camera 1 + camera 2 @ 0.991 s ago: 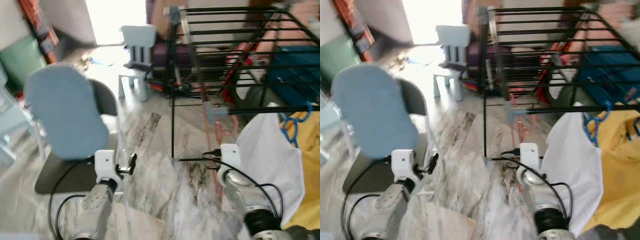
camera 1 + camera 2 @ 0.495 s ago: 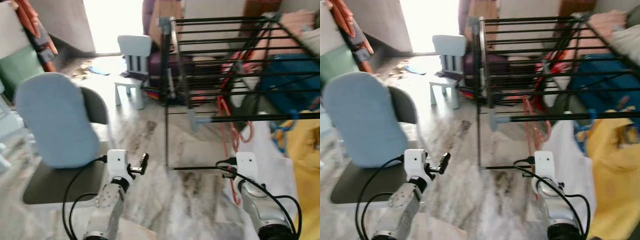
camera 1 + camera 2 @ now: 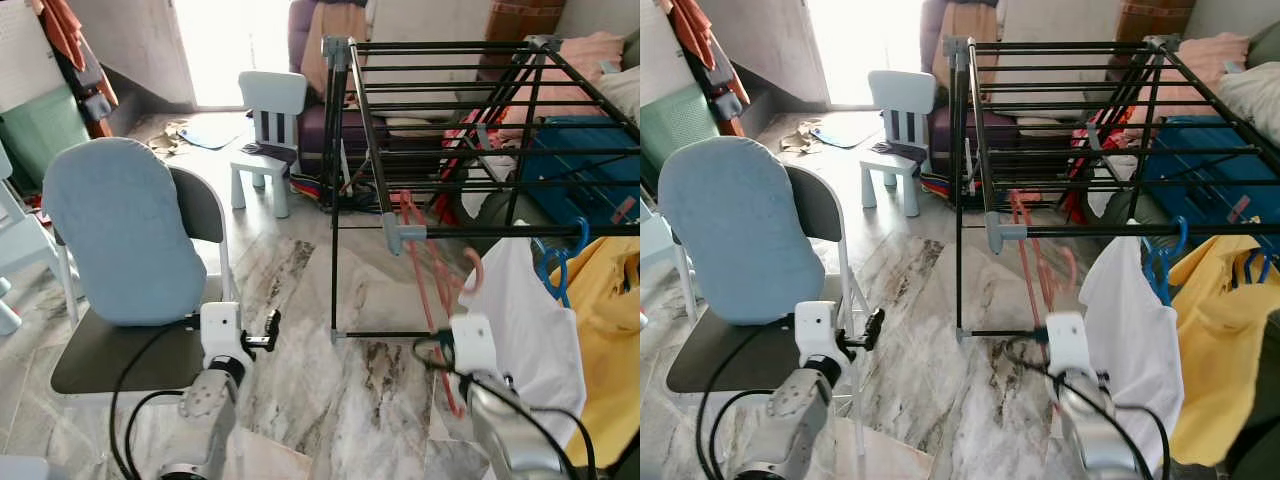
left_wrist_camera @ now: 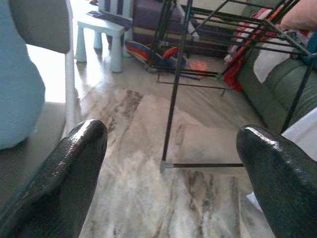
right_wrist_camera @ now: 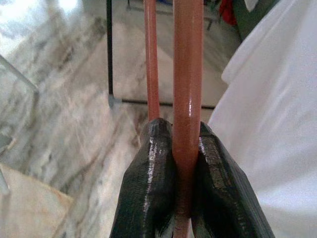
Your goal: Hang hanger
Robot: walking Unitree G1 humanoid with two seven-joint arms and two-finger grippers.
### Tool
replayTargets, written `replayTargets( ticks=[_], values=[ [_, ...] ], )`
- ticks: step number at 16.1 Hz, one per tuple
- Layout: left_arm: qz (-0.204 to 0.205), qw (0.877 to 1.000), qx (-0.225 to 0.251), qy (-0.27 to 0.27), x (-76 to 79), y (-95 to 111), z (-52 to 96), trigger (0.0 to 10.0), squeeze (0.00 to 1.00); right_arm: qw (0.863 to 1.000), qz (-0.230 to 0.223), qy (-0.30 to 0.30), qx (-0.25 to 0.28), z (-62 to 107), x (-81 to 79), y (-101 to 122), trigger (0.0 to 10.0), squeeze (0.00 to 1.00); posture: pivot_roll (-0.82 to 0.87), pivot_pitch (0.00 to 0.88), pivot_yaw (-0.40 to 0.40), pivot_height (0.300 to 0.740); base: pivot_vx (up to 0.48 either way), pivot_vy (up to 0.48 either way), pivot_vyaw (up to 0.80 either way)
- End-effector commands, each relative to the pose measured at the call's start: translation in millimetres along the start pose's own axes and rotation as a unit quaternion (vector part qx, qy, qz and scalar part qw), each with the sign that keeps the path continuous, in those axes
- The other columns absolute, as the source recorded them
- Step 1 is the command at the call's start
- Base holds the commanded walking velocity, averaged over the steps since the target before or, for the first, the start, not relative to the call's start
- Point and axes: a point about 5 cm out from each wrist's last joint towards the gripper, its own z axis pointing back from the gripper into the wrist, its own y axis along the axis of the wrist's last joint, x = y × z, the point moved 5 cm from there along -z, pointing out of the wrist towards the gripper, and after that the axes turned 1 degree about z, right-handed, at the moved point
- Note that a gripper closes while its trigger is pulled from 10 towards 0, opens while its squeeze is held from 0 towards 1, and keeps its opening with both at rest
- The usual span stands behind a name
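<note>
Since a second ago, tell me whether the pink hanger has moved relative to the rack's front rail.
Yes. The pink hanger, clamped by the right gripper, has moved down relative to the drying rack's front rail.

A slim pink hanger [image 5: 187,94] stands upright beside the black drying rack [image 3: 440,120].
</note>
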Motion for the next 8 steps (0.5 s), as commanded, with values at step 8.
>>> replayTargets(
  ticks=[8],
  values=[
    [-0.003, 1.000, -0.014, 0.010, 1.4, -6.2, 0.1, 10.0, 0.00, 0.994, -0.076, 0.055, -0.052, -23.6, -27.3, 51.2, 10.0, 0.00, -0.14, 0.000, -0.025, 0.740, 0.000, 0.000, 0.00]
  ],
)
